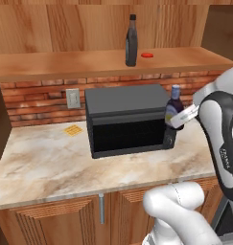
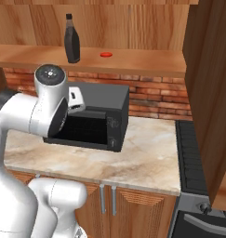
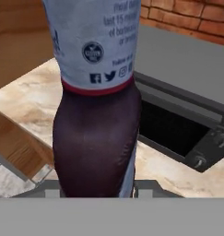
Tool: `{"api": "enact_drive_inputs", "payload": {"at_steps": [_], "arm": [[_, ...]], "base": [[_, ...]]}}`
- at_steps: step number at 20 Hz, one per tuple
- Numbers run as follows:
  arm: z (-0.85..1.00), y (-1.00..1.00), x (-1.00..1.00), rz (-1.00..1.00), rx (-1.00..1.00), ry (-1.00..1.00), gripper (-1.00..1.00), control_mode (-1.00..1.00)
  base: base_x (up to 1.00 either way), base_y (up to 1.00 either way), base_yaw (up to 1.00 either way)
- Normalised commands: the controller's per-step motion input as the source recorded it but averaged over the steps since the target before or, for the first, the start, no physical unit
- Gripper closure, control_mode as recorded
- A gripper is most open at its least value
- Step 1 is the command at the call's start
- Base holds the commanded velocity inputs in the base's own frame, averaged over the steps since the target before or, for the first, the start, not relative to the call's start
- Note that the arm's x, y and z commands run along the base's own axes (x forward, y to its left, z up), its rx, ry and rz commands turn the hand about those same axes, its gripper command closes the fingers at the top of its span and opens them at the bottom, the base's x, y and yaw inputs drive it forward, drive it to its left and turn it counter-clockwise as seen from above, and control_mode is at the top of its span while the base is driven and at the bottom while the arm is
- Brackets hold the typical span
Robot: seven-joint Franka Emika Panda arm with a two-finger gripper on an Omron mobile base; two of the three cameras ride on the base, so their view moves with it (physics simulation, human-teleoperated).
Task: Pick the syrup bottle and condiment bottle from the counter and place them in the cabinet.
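syrup bottle: 1, upright on cabinet shelf | condiment bottle: 1, clamped in end effector

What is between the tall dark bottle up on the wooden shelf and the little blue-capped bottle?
The black microwave's top and the wooden shelf's front edge lie between the tall dark syrup bottle and the blue-capped condiment bottle, seen in the left base view.
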Motion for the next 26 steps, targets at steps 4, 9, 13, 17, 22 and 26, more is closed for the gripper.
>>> {"api": "enact_drive_inputs", "payload": {"at_steps": [4,9,13,17,22,26], "arm": [[0.35,-0.52,0.0,-0.06,-0.04,0.0,1.0,-1.0],[0.32,-0.36,0.01,-0.11,-0.09,0.0,1.0,-1.0],[0.33,-0.26,0.01,-0.13,-0.08,0.0,1.0,-1.0],[0.43,-0.28,0.01,-0.12,-0.02,0.0,1.0,-1.0],[0.34,-0.29,0.04,-0.06,0.0,0.0,1.0,-1.0],[0.21,-0.22,0.13,-0.06,0.0,0.0,1.0,-1.0]], "base": [[0.0,0.0,0.0],[0.0,0.0,0.0],[0.0,0.0,0.0],[0.0,0.0,0.0],[0.0,0.0,0.0],[0.0,0.0,0.0]]}}
